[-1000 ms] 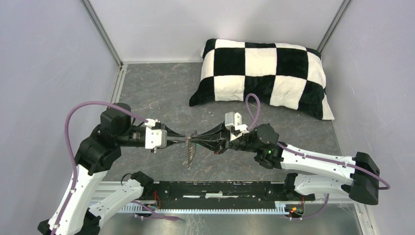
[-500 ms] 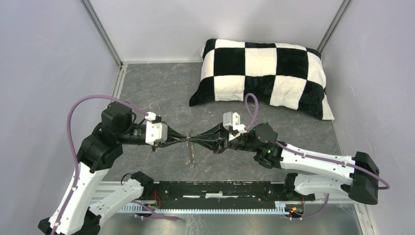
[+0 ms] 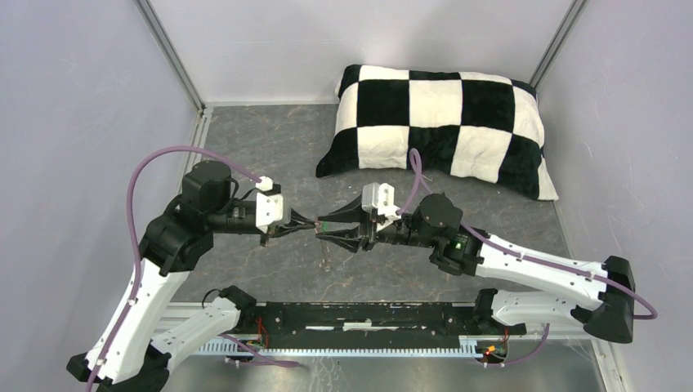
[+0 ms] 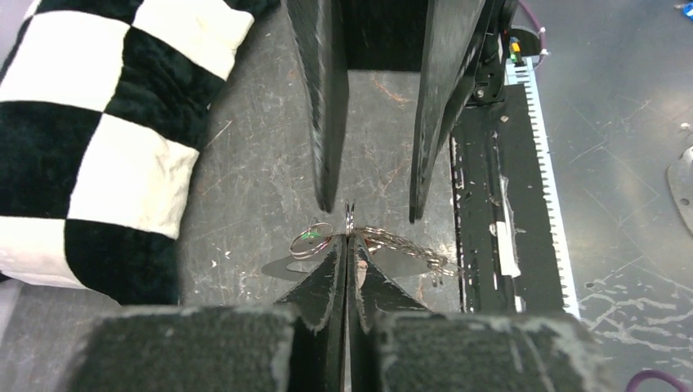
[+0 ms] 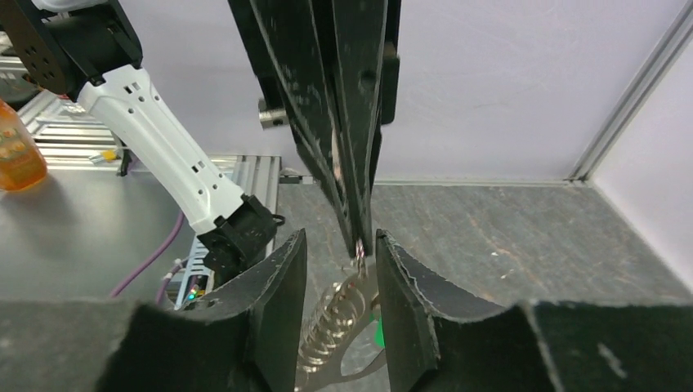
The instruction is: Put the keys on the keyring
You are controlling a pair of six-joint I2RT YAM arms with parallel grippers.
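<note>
1. Table (image 3: 270,147): grey, scratched surface, walled on three sides.
2. Pillow (image 3: 441,126): black-and-white checked, lying at the far right of the table, well apart from both hands.
3. Left hand (image 3: 310,228): held above the middle of the table, pointing right toward the other hand. The left wrist view shows its two fingers pressed together, pinching the wire of the keyring (image 4: 350,219) at their tips.
4. Right hand (image 3: 324,231): pointing left, tip to tip with the left hand. Its fingers (image 5: 274,282) stand apart, one on each side of the left hand's closed tips; the right wrist view shows a gap between each finger and the wire.
5. Keyring: thin grey wire, held off the table at the left hand's tips. A coiled, chain-like length of metal (image 5: 323,322) hangs from that point.
6. Green key (image 4: 311,238): a small green patch lies inside a small metal loop just beside the pinch point. The key's blade cannot be made out.
7. Red key: cannot be located in any view.
</note>
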